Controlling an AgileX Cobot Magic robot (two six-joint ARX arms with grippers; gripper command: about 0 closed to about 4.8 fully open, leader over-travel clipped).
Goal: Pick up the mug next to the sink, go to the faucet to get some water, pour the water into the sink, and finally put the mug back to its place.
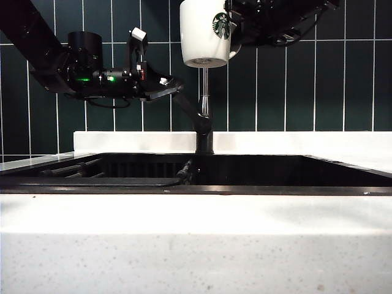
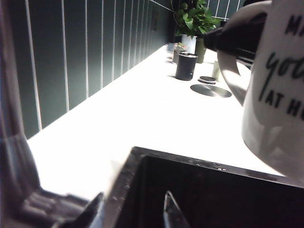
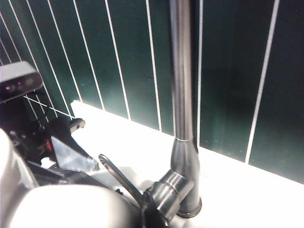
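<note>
Mug (image 1: 206, 32) hangs upright at twelve o'clock in my exterior view, high over the sink (image 1: 196, 184), carried by the right gripper (image 1: 240, 30), whose jaws are narrowed on the mug's handle side at three o'clock of the cup. The faucet (image 1: 204, 110) rises straight up from the back rim directly beneath the mug, its long axis vertical; its top is hidden behind the mug, so I cannot say how the spout sits against the rim.

The left gripper (image 1: 160, 84) stands part open with nothing in it, at about nine o'clock of the faucet pipe and just beside the angled lever. I judge that is the relation the next move turns on: the left arm is the nearer one to the lever, which slopes away from the pipe toward it.

From the left wrist camera blurred dark finger parts show, plus the counter, the sink rim and a large part of the mug (image 2: 280, 90). The right wrist view shows the pipe (image 3: 183, 95) and lever clearly, but its own fingertips are cut off.
</note>
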